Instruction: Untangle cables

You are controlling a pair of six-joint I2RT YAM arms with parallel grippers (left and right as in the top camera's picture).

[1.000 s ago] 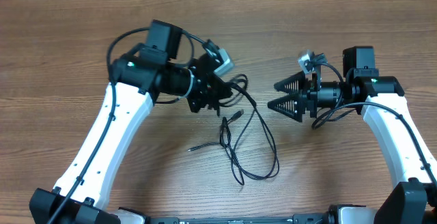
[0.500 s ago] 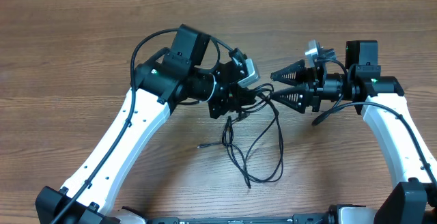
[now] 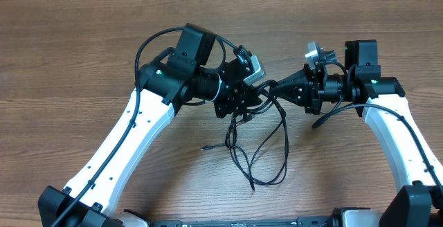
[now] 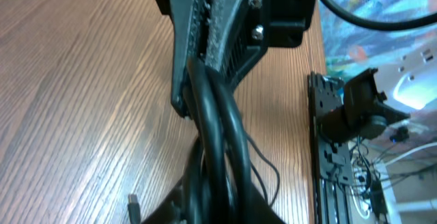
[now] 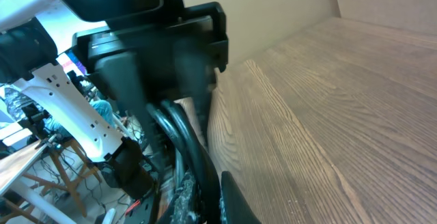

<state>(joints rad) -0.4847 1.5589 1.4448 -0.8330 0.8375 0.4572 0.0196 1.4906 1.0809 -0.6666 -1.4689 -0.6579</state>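
The cables (image 3: 284,147) are thin black cords bunched up between my two grippers at mid-table. Their loops hang down to the wood, and one small plug end (image 3: 203,147) lies at the left. My right gripper (image 3: 273,88) comes in from the right and is shut on the cables (image 5: 188,142) close to the left gripper (image 3: 250,101). In the left wrist view the cables (image 4: 218,128) run from the right gripper's ribbed fingers (image 4: 212,39) down between my left gripper's (image 4: 218,210) dark, blurred fingers. How tightly the left fingers close on the cords does not show.
The wooden table (image 3: 83,47) stretches around both arms. Thick black wires (image 3: 149,43) arch over the left arm. Beyond the table edge the left wrist view shows a rack with equipment (image 4: 355,115).
The left arm carried the cable bunch right toward the right gripper. The right gripper's wide-open jaws closed on the cables beside the left gripper.
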